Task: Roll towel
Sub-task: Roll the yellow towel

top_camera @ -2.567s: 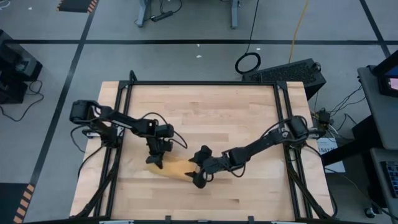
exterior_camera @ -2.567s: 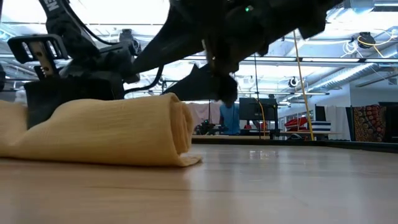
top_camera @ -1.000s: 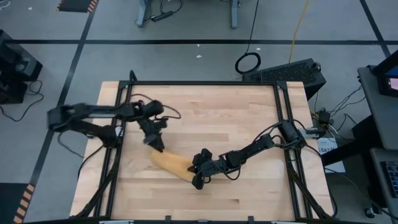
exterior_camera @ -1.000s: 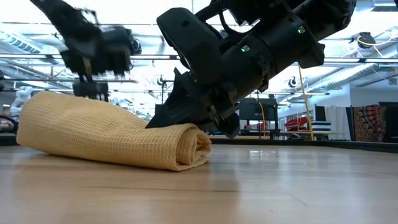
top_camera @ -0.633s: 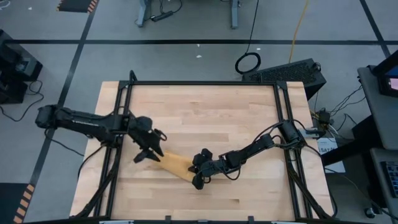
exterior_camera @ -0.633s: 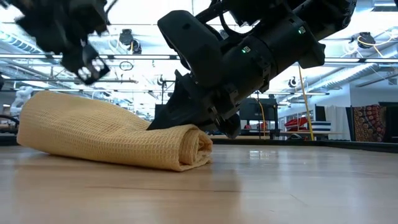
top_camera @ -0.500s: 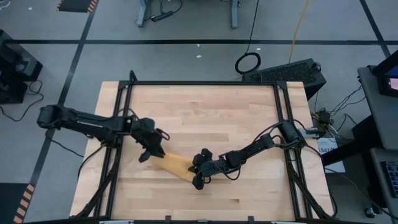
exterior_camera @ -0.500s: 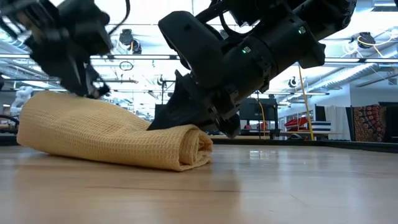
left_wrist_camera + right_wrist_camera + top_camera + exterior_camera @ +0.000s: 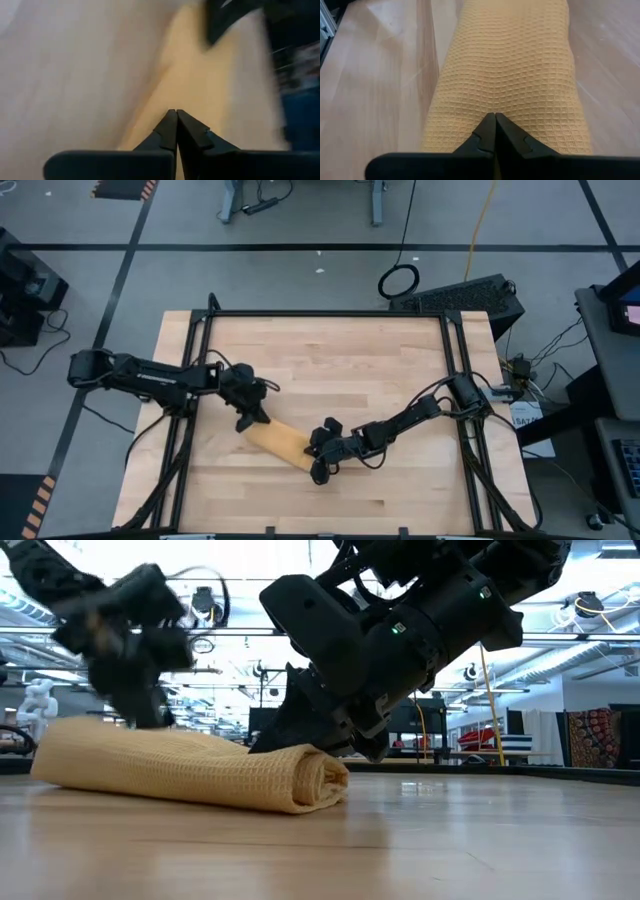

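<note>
The orange-yellow towel lies rolled into a log on the wooden table, slanting from far left to near right. My left gripper is shut at the roll's left end; it is blurred in the low view. My right gripper is shut at the roll's right end, where the spiral of layers shows. In the right wrist view the towel stretches away from the shut fingertips. My left gripper moves its shut fingers just above the towel's left end, slanting down from the table's left. The roll lies flatter there, on the table. My right gripper presses its shut fingertips into the top of the roll's right end, slanting down from the table's right. The waffle cloth dents in around the tips. The roll rests on the table.
A black frame runs along the table's far edge and down both sides. Bare wood lies far of and near of the towel. Beyond the table are a grey floor, cables and a dark case.
My left gripper has swung down toward the towel's left end, rolled its wrist and shut, ending just above that end. The roll's left part now sits lower and flatter than before. The right end has stayed where it was.
</note>
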